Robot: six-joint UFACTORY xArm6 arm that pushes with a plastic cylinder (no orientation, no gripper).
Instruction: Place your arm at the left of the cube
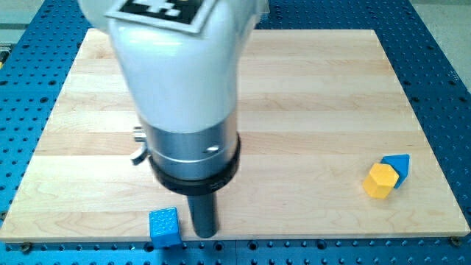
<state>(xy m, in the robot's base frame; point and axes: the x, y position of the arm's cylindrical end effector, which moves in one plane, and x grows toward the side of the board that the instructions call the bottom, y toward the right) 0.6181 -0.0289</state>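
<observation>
A blue cube (pixel 164 226) sits at the bottom edge of the wooden board (pixel 316 110), left of centre. My tip (pixel 204 235) is the lower end of a dark rod that hangs from the big white and grey arm body (pixel 184 81). The tip stands just to the right of the blue cube, with a narrow gap between them. A yellow hexagonal block (pixel 380 180) lies near the board's right edge, touching a blue triangular block (pixel 397 168) at its upper right.
The board lies on a blue perforated table (pixel 441 44). The arm body hides much of the board's upper left middle. A small metal fitting (pixel 138 144) sticks out at the arm's left side.
</observation>
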